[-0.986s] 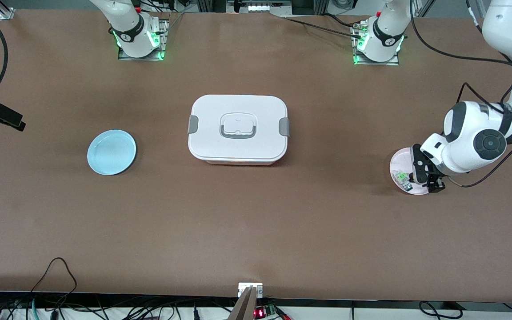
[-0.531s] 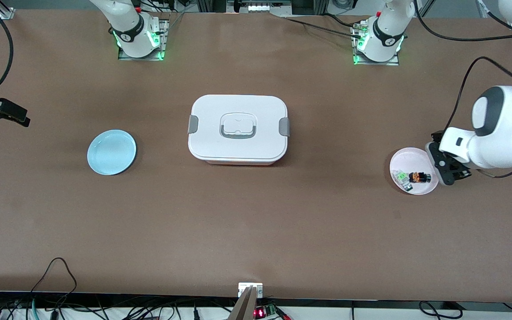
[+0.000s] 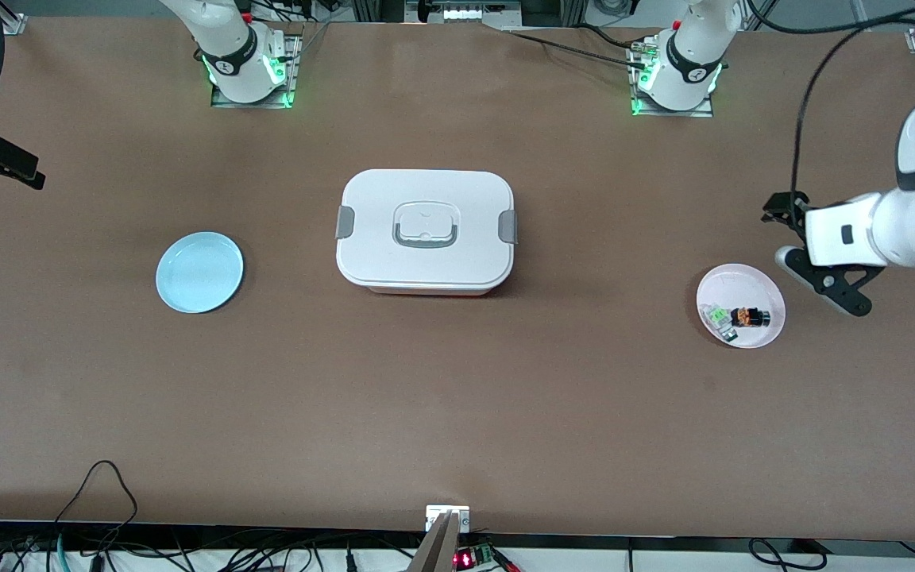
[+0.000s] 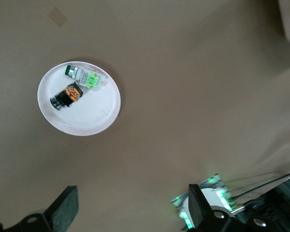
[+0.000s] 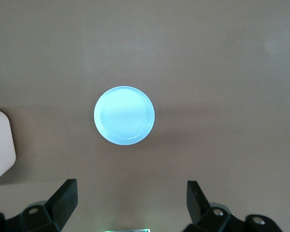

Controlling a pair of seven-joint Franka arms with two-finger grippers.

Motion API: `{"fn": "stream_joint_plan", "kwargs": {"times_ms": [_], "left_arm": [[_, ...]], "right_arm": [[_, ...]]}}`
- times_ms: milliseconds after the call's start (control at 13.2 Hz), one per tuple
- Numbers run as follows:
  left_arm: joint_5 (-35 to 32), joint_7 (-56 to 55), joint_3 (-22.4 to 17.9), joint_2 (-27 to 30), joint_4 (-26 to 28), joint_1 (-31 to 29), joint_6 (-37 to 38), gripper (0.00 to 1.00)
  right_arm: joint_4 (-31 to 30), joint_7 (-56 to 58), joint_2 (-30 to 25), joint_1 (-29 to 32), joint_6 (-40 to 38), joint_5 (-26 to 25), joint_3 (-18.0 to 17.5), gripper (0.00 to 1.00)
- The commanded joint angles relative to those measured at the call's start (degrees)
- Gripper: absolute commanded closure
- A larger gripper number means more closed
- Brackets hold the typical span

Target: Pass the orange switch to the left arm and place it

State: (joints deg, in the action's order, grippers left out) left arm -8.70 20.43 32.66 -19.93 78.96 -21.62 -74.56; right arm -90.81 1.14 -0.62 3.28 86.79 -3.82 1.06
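The orange switch (image 3: 750, 317) (image 4: 67, 95) lies on its side in a small pink plate (image 3: 753, 284) (image 4: 93, 117) at the left arm's end of the table. My left gripper (image 3: 805, 254) (image 4: 133, 199) hangs open and empty in the air over bare table beside that plate, touching nothing. The white box (image 3: 426, 230) stands shut at mid-table. My right gripper (image 3: 1, 163) (image 5: 131, 189) is open and empty, high over the right arm's end of the table. Its wrist view looks down on a blue plate (image 5: 124, 115).
A green-and-clear small component (image 3: 718, 316) (image 4: 89, 77) lies next to the switch in the pink plate. The blue plate (image 3: 199, 272) sits between the box and the right arm's end. Cables run along the table edge nearest the front camera.
My left gripper has lifted off the pink plate and drawn away toward its end of the table, uncovering the switch. The right gripper has shifted slightly toward the bases.
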Motion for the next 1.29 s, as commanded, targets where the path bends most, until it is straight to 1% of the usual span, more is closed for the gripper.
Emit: {"fn": "stream_joint_plan", "kwargs": {"times_ms": [0,76,152,228,303,379,455,531,607,683,910,1214], "left_arm": [[1.57,-7.59,-0.30,3.65,-0.57,2.96,0.92,0.00],[2.01,-9.60,-4.67,5.84,0.57,5.95,-0.14,0.00],[3.93,-11.45,-9.24,7.69,2.41,9.54,-1.54,0.00],[6.91,-11.73,-13.55,9.62,4.69,11.67,-3.56,0.00],[8.42,-11.91,-17.51,12.95,8.80,14.04,-7.41,0.00],[9.22,-12.26,-20.76,16.46,13.54,15.89,-13.01,0.00],[9.83,-13.39,-24.45,19.80,18.03,19.22,-16.81,0.00],[9.84,-16.19,-29.88,22.19,20.77,24.73,-18.07,0.00],[10.01,-20.04,-34.90,22.47,21.23,28.70,-18.60,0.00],[9.84,-22.08,-37.38,22.47,21.24,31.00,-20.26,0.00],[7.91,-21.76,-37.41,22.91,21.24,31.55,-20.72,0.00],[7.64,-20.88,-36.88,22.39,20.71,31.55,-20.63,0.00]], "right_arm": [[-7.96,0.10,-6.22,-0.47,3.55,0.92,0.69,0.00],[-8.15,0.00,-6.32,-0.38,3.04,1.01,0.78,0.00],[-8.16,0.00,-6.58,-0.38,2.68,1.01,0.96,0.00],[-8.07,0.00,-6.76,-0.47,2.42,1.01,0.96,0.00],[-7.63,0.00,-6.76,-0.47,2.07,1.01,0.96,0.00],[-6.93,0.00,-6.59,-0.47,1.28,0.92,0.96,0.00],[-6.66,0.09,-6.33,-0.47,1.10,0.84,0.87,0.00],[-6.57,0.00,-6.24,-0.47,1.10,0.84,0.78,0.00],[-6.40,0.00,-6.24,-0.47,1.10,0.92,0.78,0.00],[-6.40,0.00,-6.24,-0.47,1.10,0.92,0.87,0.00],[-5.96,0.53,-6.15,-0.47,0.92,1.01,0.61,0.00],[-3.76,0.79,-5.80,-0.47,-1.98,1.10,0.61,0.00]]}}
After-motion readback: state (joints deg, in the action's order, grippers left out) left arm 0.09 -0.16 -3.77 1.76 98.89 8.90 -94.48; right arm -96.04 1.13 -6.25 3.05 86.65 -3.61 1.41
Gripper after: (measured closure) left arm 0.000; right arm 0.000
